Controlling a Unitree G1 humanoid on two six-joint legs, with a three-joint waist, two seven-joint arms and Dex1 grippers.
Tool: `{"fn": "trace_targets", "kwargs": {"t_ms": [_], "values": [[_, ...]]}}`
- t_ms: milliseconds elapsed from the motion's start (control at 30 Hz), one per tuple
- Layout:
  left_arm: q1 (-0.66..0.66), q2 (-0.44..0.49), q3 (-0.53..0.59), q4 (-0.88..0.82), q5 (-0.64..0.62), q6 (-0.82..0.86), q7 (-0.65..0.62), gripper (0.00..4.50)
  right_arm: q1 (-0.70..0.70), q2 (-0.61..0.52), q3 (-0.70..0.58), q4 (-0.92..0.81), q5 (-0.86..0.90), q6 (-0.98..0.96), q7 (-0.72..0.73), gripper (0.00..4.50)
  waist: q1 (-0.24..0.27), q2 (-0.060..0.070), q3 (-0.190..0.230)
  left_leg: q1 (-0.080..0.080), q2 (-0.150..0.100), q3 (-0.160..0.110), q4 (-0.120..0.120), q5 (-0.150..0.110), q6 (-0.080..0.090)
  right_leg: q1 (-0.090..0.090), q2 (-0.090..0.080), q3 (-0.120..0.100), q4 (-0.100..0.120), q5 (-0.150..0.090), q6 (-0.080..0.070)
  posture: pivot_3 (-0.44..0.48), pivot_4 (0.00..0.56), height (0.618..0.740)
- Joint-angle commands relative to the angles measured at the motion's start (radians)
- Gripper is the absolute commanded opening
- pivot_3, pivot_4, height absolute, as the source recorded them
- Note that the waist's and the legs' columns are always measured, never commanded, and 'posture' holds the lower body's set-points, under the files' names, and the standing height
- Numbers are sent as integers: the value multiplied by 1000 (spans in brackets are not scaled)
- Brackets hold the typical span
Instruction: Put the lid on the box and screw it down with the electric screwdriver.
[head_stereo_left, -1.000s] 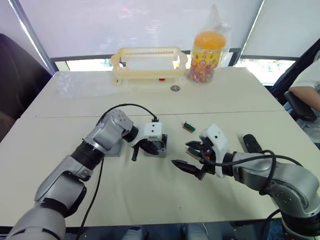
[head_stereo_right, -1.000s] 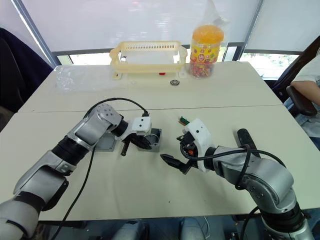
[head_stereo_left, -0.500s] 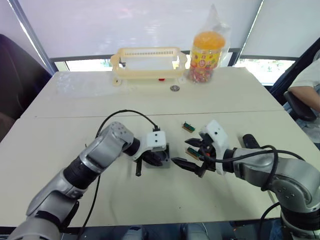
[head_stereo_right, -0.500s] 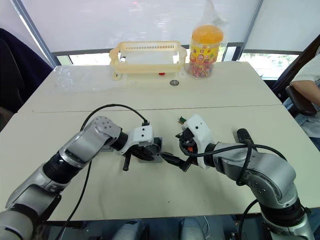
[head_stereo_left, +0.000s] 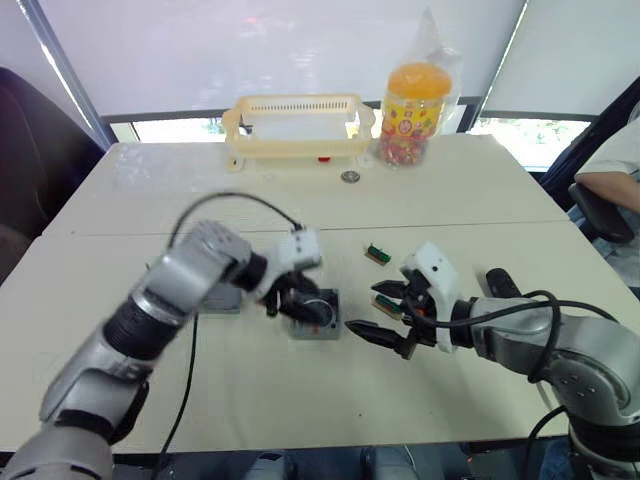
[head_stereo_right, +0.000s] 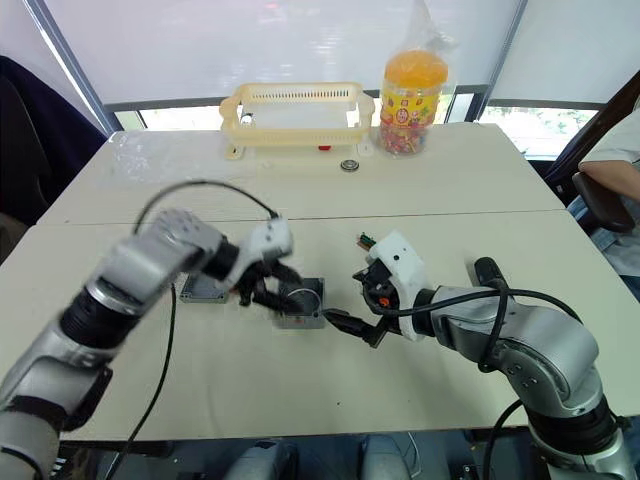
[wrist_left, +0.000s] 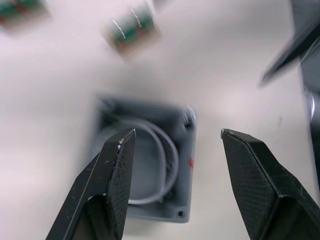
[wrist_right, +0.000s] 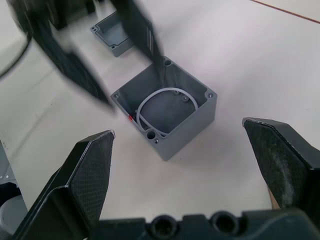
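left wrist view: left end effector (wrist_left: 172, 145) part open above box (wrist_left: 145, 160)

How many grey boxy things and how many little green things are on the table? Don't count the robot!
Grey: 2, the box and the lid.
Green: 2, both small green parts, one and another.
Total: 4.

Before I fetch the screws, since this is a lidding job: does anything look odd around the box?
The box sits open and upright with a white ring inside. The lid lies apart, hollow side up. Nothing spilled or broken.
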Motion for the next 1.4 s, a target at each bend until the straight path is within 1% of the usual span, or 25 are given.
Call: {"fn": "trace_targets", "kwargs": {"t_ms": [33, 67, 100, 133, 200, 300, 333, 367, 400, 467, 567, 667, 800, 967, 1133, 1233, 1267, 1333, 1400], "values": [[-157, -12, 236, 183, -56, 128, 123, 2925, -5, -21, -46, 4, 51, -37, 75, 4500, -1, 0, 0, 0, 0, 0, 0, 0, 0, 0, 0, 0, 0, 0, 0, 0, 150, 740], [-199, -22, 295, 278, -38, 161, 204, 2925, -13, -40, -47, 12, 54, -54, 112, 4500, -2, 0, 0, 0, -1, 0, 1, 0, 0, 0, 0, 0, 1, 0, 0, 0, 150, 740], [-229, -15, 323, 365, -11, 203, 271, 2925, -26, -62, -48, 22, 57, -68, 151, 4500, -4, 0, 0, 1, -1, 0, 1, 0, 0, 0, 0, 0, 2, 0, 0, 0, 150, 740], [-239, 10, 324, 433, 24, 231, 332, 2925, -47, -92, -51, 36, 66, -84, 203, 4500, -9, 0, 0, 1, -1, 0, 1, 0, 0, 0, 0, 0, 3, 0, 1, 0, 150, 740], [-245, 40, 314, 495, 50, 258, 394, 2925, -66, -129, -51, 52, 76, -109, 263, 4500, -16, 1, -1, 4, -1, 2, 0, 0, 0, 0, 0, 0, 5, -1, 1, 0, 150, 740], [-159, 195, 280, 471, 40, 340, 396, 3742, -141, -223, -19, 99, 52, -171, 422, 4500, -29, 1, 0, 4, 0, 2, -1, 0, 0, -1, 1, 1, 7, -2, 2, 0, 150, 740], [-142, 228, 278, 468, 39, 377, 411, 4154, -163, -241, 0, 113, 33, -192, 454, 4500, -34, 0, 1, 3, 0, 2, -1, 0, 0, -3, 1, 1, 8, -2, 2, 0, 150, 740], [-135, 243, 282, 476, 43, 413, 440, 4464, -182, -249, 26, 128, 8, -216, 476, 4500, -33, -2, 2, 1, 0, 1, -1, 0, 0, -5, 1, 1, 9, -2, 2, 0, 150, 740], [-130, 251, 288, 487, 46, 447, 466, 4464, -195, -255, 49, 136, -13, -239, 496, 4500, -31, -5, 2, 1, 0, 1, -1, 0, -1, -6, 2, 1, 9, -2, 2, 0, 150, 740], [-113, 262, 295, 492, 32, 492, 492, 4464, -214, -263, 92, 140, -45, -274, 539, 4500, -19, -5, 2, 0, 0, 0, -1, 1, -2, -5, 1, 1, 8, -2, 2, 0, 150, 740], [-57, 249, 308, 490, 11, 501, 532, 4464, -216, -257, 157, 113, -85, -317, 584, 4500, -1, -5, 2, 0, 0, 1, 0, 1, -2, -4, -2, 1, 8, -2, 2, 0, 150, 740], [2, 249, 316, 468, -7, 501, 556, 4464, -215, -228, 181, 96, -98, -320, 564, 4500, 0, -5, 2, 0, -1, 1, 1, 1, -2, -4, -2, 1, 8, -2, 2, 0, 150, 740], [57, 224, 314, 461, -17, 476, 587, 4464, -194, -199, 221, 93, -162, -333, 518, 4500, -1, -5, 2, 0, 0, 0, 1, 1, -3, -5, -2, 1, 9, -2, 2, 0, 150, 740], [72, 178, 305, 515, -8, 425, 634, 4464, -188, -167, 221, 89, -174, -316, 483, 4500, 1, -5, 2, 0, -1, 0, 1, 2, -3, -5, -2, 1, 9, -1, 2, 0, 150, 740], [36, 95, 255, 638, 34, 310, 682, 4464, -182, -135, 220, 80, -176, -295, 440, 4500, 3, -5, 2, 0, -1, 0, 1, 2, -4, -5, -2, 1, 9, -1, 1, 0, 150, 740], [21, 62, 195, 669, 55, 281, 683, 4464, -167, -122, 216, 72, -179, -284, 410, 4500, 7, -5, 1, 0, -1, 0, 1, 2, -4, -4, -3, 1, 9, -1, 1, 0, 150, 740], [20, 57, 182, 669, 64, 284, 690, 4231, -161, -117, 212, 68, -178, -279, 399, 4500, 8, -4, 1, 1, -2, 0, 1, 2, -4, -4, -3, 1, 9, -1, 1, 0, 150, 740], [18, 47, 182, 675, 73, 298, 709, 3627, -149, -109, 203, 60, -174, -269, 379, 4500, 8, -4, 1, 1, -2, 0, 1, 2, -4, -4, -3, 1, 9, -1, 1, 0, 150, 740], [26, 36, 193, 668, 73, 313, 721, 2649, -134, -101, 193, 54, -170, -261, 356, 4500, 8, -3, 0, 1, -2, 0, 1, 2, -4, -3, -3, 1, 9, -1, 1, 0, 150, 740]]}}
